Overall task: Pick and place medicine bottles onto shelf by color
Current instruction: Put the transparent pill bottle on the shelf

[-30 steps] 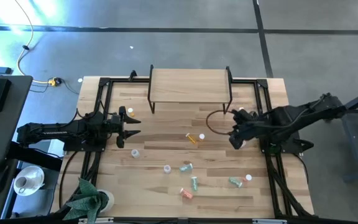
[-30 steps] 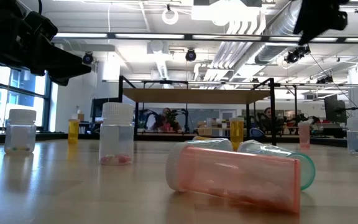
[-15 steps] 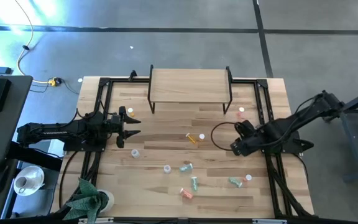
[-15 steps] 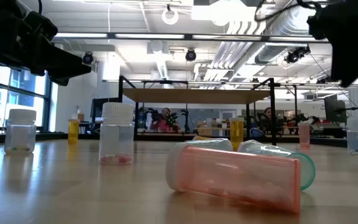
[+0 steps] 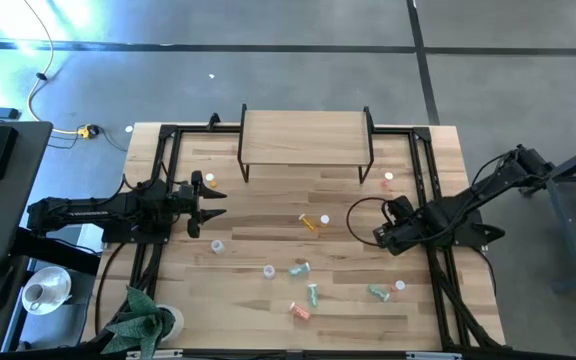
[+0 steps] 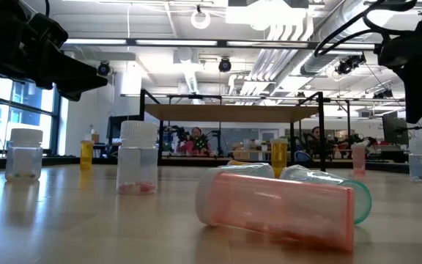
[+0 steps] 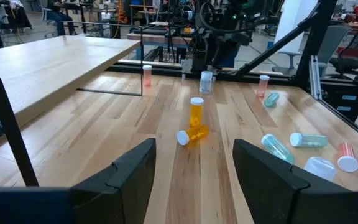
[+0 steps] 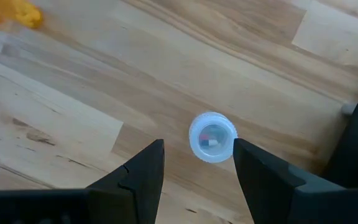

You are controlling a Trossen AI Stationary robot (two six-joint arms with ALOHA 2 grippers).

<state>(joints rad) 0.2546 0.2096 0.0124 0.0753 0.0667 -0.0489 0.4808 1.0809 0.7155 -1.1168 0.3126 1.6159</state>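
Observation:
My right gripper [image 5: 381,236] hangs open at the table's right side, pointing steeply down. Below it stands a clear bottle with a white cap [image 8: 212,137], upright on its base; the fingers [image 8: 143,169] are above it, one on either side, apart from it. The left wrist view shows this bottle [image 7: 207,81] under the right arm. My left gripper [image 5: 214,205] waits open at the table's left side, pointing level. Two orange bottles [image 5: 313,222] lie and stand mid-table. The shelf [image 5: 306,137] stands at the far edge, its top bare.
Green bottles [image 5: 299,268], a pink one [image 5: 299,311] and clear ones [image 5: 217,245] are scattered over the near half of the table. A pink bottle [image 5: 388,181] stands near the shelf's right leg. Black frame rails [image 5: 430,190] run along both sides.
My right gripper has come down and moved toward the table's near edge, rolling about its own axis and tipping more steeply downward. It now hangs over the clear bottle. Its fingers have stayed open. Nothing else has moved.

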